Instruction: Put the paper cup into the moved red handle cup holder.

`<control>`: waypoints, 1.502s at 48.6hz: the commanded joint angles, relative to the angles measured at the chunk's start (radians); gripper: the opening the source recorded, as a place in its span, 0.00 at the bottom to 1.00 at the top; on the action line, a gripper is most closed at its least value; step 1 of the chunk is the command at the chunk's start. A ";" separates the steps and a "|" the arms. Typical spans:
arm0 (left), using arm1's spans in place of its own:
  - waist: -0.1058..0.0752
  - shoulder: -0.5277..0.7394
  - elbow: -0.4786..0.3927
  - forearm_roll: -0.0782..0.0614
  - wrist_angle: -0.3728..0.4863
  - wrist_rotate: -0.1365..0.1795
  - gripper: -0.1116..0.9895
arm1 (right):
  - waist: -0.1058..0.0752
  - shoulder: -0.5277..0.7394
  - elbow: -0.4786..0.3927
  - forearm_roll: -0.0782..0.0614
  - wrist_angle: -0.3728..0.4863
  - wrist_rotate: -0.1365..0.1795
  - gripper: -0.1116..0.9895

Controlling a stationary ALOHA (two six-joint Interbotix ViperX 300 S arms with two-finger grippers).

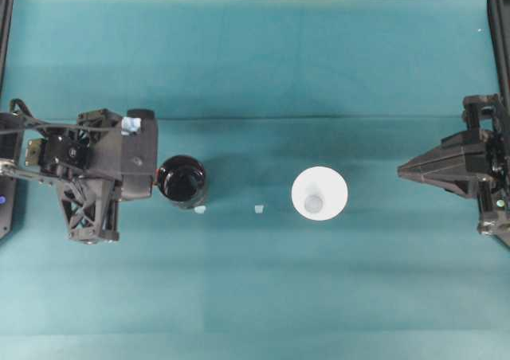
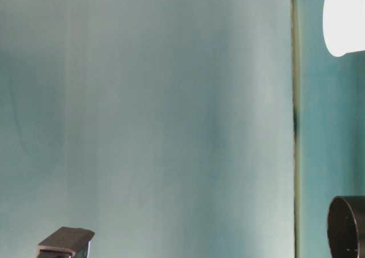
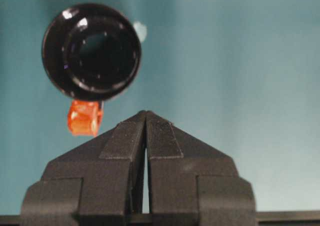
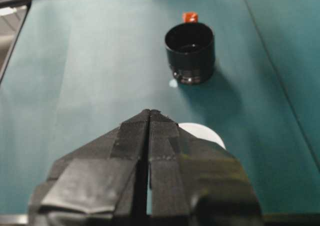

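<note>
The white paper cup stands upright, right of the table's middle. To its left stands the glossy black red handle cup holder, open side up. In the left wrist view the holder shows its red handle pointing back at my left gripper, which is shut and empty just short of the handle. My right gripper is shut and empty, well to the right of the cup. From the right wrist, its closed tips hide part of the cup's rim, and the holder stands beyond.
Two small white tape bits lie on the teal cloth between holder and cup. The left arm's body sits at the left edge, and black frame rails run along both sides of the table.
</note>
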 commanded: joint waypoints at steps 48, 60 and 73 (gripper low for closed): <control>0.107 0.155 -0.020 0.005 0.011 0.123 0.98 | -0.018 0.008 -0.020 0.003 0.069 0.023 0.00; 0.129 0.193 0.023 0.006 -0.066 0.140 0.98 | -0.018 0.006 -0.020 0.003 0.103 0.025 0.00; 0.144 0.232 0.086 0.005 -0.166 0.140 0.98 | -0.031 0.008 -0.018 0.003 0.103 0.025 0.00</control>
